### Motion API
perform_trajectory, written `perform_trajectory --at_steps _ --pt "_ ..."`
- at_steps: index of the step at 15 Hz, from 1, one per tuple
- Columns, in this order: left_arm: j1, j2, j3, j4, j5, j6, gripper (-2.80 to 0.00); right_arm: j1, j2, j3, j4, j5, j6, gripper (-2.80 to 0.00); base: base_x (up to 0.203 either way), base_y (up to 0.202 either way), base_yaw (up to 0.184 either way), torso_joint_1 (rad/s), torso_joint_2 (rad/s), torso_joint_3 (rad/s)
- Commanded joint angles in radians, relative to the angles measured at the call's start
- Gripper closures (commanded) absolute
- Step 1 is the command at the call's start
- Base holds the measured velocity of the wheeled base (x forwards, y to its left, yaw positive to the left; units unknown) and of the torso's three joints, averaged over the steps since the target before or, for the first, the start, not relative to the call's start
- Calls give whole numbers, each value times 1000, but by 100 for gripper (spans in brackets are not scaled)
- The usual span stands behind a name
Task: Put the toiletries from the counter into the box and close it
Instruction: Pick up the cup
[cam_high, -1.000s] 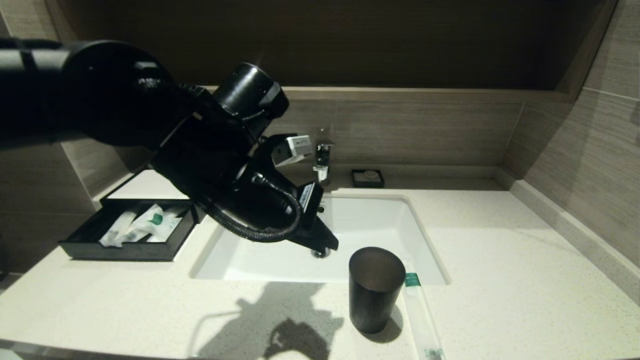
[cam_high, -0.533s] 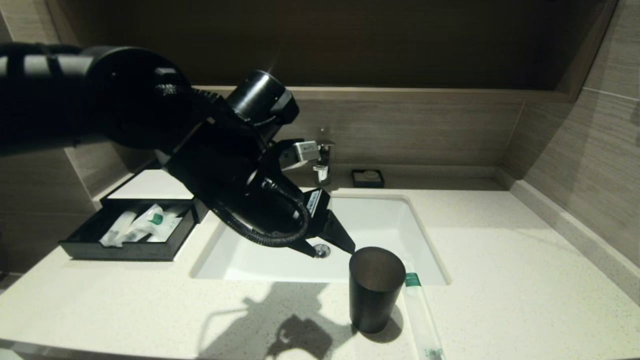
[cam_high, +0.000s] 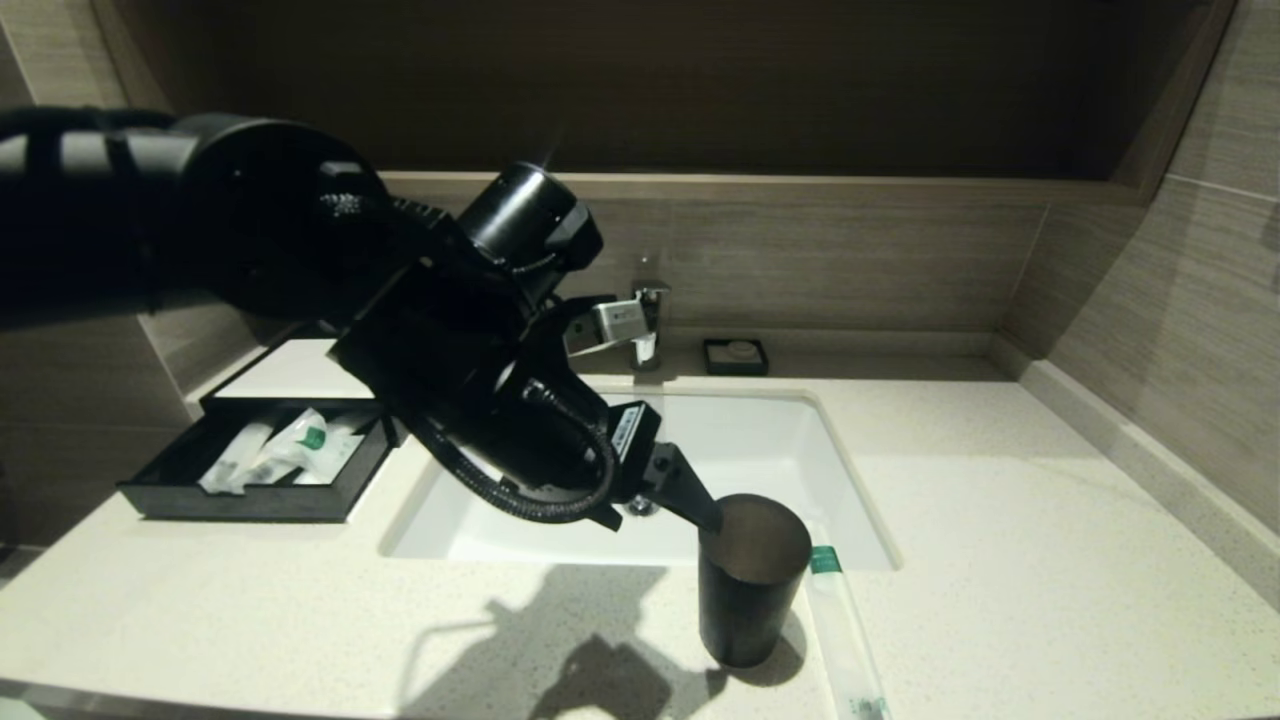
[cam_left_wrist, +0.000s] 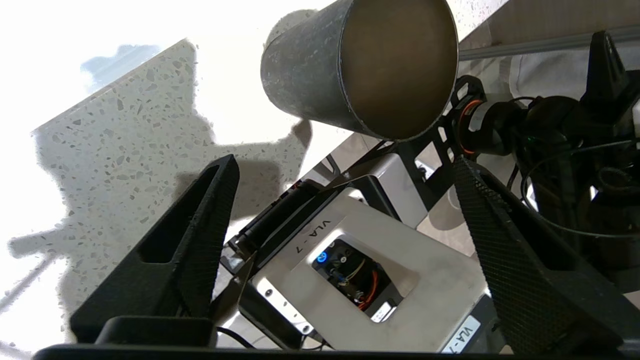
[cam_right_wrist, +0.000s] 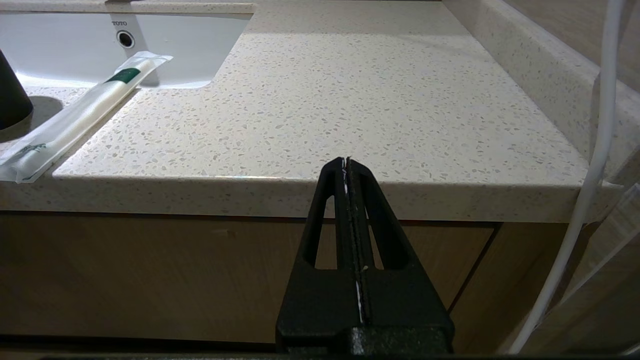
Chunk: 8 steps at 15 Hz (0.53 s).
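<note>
Black left gripper (cam_high: 700, 508) had advanced across the sink (cam_high: 760, 440) over the last second, from above the drain to the rim of the dark cup (cam_high: 752, 578), jaws spread wide apart and holding nothing (the left wrist view confirmed the gap, with the cup (cam_left_wrist: 360, 70) framed beyond the tips). Judgement: the arm was heading for the last sachet (cam_high: 845, 640), which lay on the tabletop (cam_high: 1000, 560) just beside the cup, on its right, one green-labelled end at the sink edge; the cup stood between gripper and target and might be knocked. Three other sachets (cam_high: 290, 450) already lay in the open drawer of the box (cam_high: 250, 495) at the tabletop's left end, so the task looked mostly done, with one item and the closing left. The right wrist view showed what the head view did not: the right gripper (cam_right_wrist: 348, 165) parked below the tabletop's front edge, jaws pressed together and empty, and the sachet (cam_right_wrist: 80, 115) seen along its whole length, its near end overhanging that edge. The head view alone showed the box.
</note>
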Motion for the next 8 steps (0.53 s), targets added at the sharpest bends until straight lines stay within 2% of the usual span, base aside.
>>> perform_trajectory --at_steps 1,3,6,8 --pt "0 -5 13 2 0 24 -280 0 0 0 0 0 -1 0 0 0 0 0 0 0" --pt "0 1 13 11 1 49 -280 0 0 0 0 0 -1 0 0 0 0 0 0 0" --pt "-8 8 8 14 11 51 -280 0 0 0 0 0 -1 0 0 0 0 0 0 0" --pt "-28 24 2 9 40 50 -280 1 0 0 0 0 -1 0 0 0 0 0 0 0"
